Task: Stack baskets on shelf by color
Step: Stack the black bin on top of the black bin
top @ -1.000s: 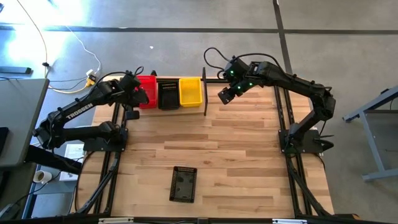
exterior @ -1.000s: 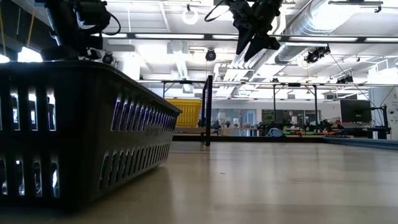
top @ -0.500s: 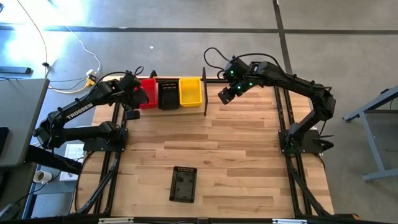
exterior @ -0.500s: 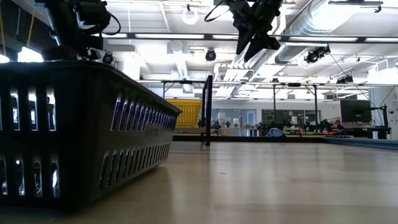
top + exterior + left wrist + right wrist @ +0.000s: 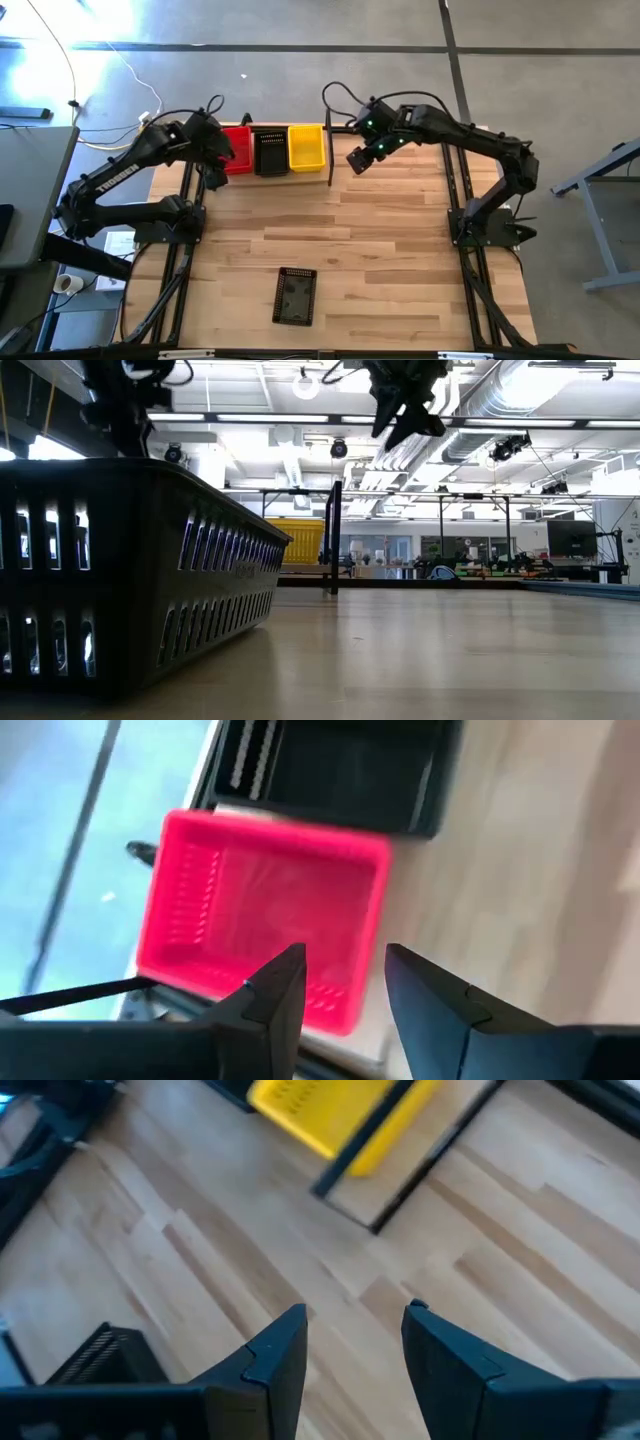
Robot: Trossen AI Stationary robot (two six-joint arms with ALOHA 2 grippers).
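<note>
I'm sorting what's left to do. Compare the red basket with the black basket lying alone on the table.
The red basket sits on the shelf in a row beside other baskets; the lone black basket lies alone on the table, near its front edge. The left gripper is at the red one; no gripper is near the black one. Both are open-topped rectangular mesh baskets.

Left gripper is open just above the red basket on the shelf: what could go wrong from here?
The left gripper, open, hangs close over the red basket; a finger could catch its rim on withdrawal and drag it toward the shelf edge. The right gripper is beside the shelf's end post, a possible bump. One black basket still sits far off on the table.
</note>
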